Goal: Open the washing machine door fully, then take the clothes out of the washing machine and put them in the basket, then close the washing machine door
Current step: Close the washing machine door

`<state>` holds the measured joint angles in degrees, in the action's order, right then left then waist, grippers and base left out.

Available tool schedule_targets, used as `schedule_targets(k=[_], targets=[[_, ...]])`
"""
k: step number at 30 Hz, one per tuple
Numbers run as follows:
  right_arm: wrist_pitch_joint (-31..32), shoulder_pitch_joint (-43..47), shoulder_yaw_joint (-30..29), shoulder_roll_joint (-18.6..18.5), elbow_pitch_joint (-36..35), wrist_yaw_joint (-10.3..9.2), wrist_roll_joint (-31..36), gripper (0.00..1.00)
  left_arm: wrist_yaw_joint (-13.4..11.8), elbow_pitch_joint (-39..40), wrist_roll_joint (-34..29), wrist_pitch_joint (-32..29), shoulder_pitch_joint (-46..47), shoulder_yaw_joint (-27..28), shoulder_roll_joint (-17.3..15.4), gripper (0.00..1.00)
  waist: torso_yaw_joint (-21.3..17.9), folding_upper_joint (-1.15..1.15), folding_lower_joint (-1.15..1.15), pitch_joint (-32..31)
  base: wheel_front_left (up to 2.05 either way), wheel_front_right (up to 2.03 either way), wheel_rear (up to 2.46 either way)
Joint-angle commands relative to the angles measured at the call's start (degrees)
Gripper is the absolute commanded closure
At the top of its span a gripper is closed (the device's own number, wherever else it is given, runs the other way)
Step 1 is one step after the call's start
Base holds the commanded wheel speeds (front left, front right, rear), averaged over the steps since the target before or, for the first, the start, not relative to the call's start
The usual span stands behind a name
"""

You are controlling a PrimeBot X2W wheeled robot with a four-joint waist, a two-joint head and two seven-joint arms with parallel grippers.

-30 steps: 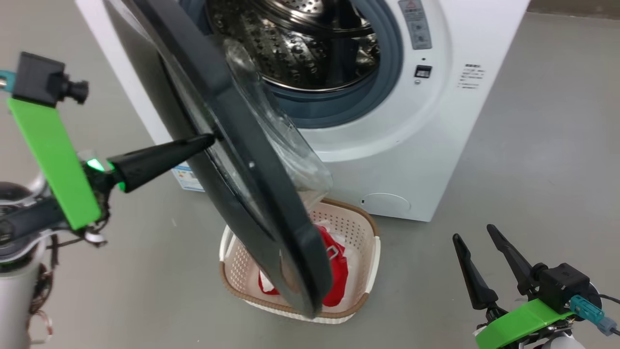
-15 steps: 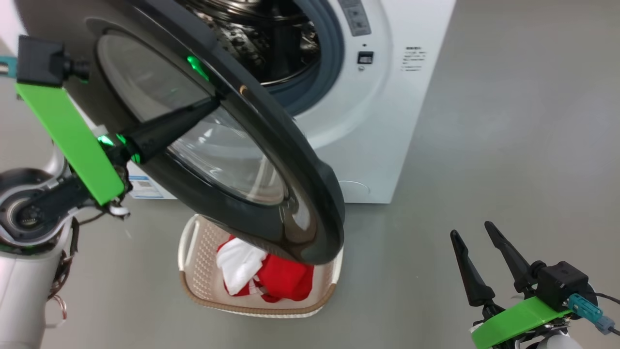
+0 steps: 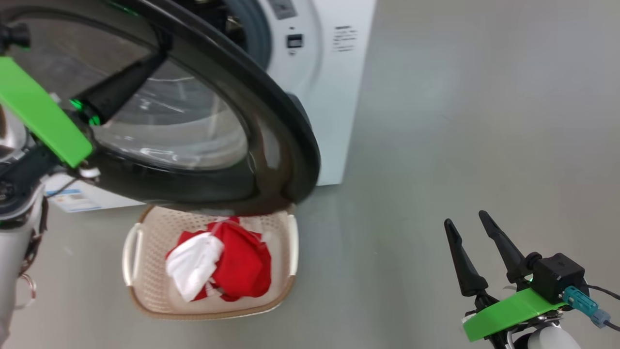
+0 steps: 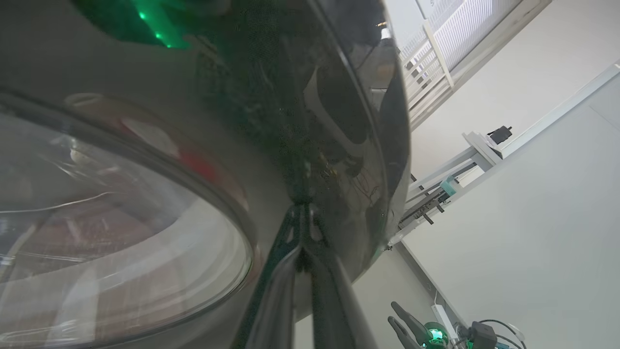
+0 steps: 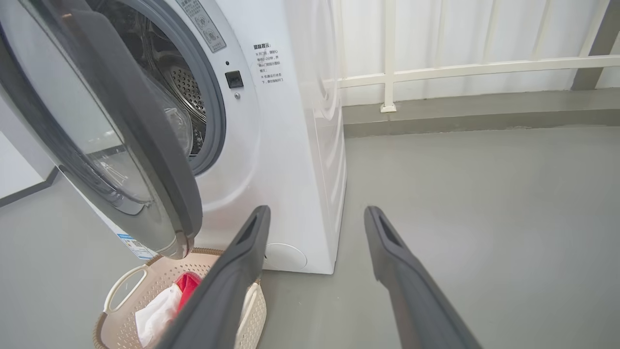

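Left gripper (image 3: 156, 55): jaws were closed on nothing, tips against the washing machine door (image 3: 286, 135) rim, likely pushing it shut. Right gripper (image 3: 465, 219): jaws wide, empty, parked clear of the swing. Clothes (image 3: 237, 261) lay in the basket (image 3: 145, 276), on the floor under the door.

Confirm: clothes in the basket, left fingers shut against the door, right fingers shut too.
One thing is wrong: the right gripper is open, its fingers spread apart, as the right wrist view shows. The clothes are in the basket, and the left gripper is shut against the washing machine door.
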<state>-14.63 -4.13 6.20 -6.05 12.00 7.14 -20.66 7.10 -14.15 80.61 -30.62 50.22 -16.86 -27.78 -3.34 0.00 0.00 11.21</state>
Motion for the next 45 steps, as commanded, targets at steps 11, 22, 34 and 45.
schedule_targets(k=[11, 22, 34, 45], targets=[[-0.4, -3.1, 0.8, 0.7, -1.5, 0.35, 0.4, 0.0, 0.4, -5.0, -0.9, 9.4, 5.9, -0.5, -4.6, 1.0, -5.3, 0.0, 0.0, 1.9, 0.0, 0.0, 0.0], [-0.4, -2.9, 0.2, 0.4, -1.4, 0.35, 0.5, 0.0, 0.4, -5.5, 1.9, 11.0, 4.5, -5.2, -6.7, 1.0, -4.8, 0.0, 0.0, 0.8, 0.0, 0.0, 0.0], [-0.4, -2.1, 0.3, -0.6, -1.3, 0.35, 0.7, 0.0, 0.4, 0.8, 4.3, 15.5, -3.1, -8.8, -9.1, 0.08, -1.3, 0.0, 0.0, -0.7, 0.0, 0.0, 0.0], [-0.4, -0.3, 0.3, -1.2, -1.2, 0.35, 0.7, 0.0, 0.4, 3.8, 6.5, 23.7, -16.2, -10.7, -9.3, 0.0, 1.8, 0.0, 0.0, -2.9, 0.0, 0.0, 0.0]])
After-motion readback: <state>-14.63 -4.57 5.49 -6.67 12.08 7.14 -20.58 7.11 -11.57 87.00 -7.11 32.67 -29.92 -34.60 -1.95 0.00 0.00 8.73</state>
